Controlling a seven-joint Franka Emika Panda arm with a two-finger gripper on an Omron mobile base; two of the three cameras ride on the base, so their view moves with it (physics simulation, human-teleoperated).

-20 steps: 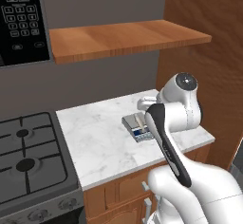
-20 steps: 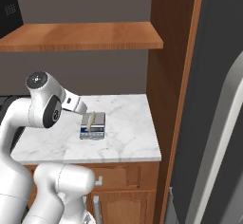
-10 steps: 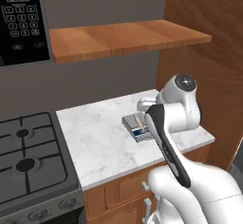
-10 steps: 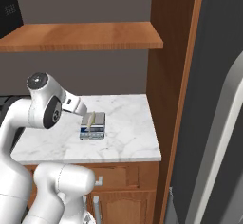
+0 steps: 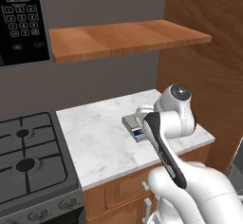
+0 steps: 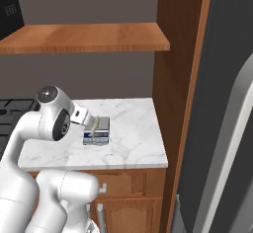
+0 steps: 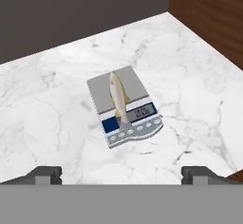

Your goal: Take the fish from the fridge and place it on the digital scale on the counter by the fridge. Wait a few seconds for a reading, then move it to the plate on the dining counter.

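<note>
The small tan-grey fish (image 7: pixel 118 97) lies lengthwise on the digital scale (image 7: pixel 137 86), its tail end reaching over the blue-and-white display strip. The scale (image 6: pixel 101 132) rests on the short marble counter (image 6: pixel 133 138) next to the fridge (image 6: pixel 225 108); the fish (image 6: pixel 96 123) shows there as a thin pale sliver. In the left base view the scale (image 5: pixel 131 124) peeks out behind the arm. My gripper (image 7: pixel 121 173) hovers above and in front of the scale, open, both fingertips (image 7: pixel 45 173) wide apart with nothing between them. The plate and dining counter are out of view.
A black gas stove (image 5: pixel 28 156) adjoins the counter's left side, under a microwave (image 5: pixel 21 19). A wooden shelf (image 5: pixel 123 38) hangs above the counter. A tall wood panel (image 6: pixel 180 79) separates counter and fridge. Brown cabinets (image 6: pixel 133 192) sit below.
The arm has shifted very slightly; the fish and scale have stayed put and the gripper stays open.
</note>
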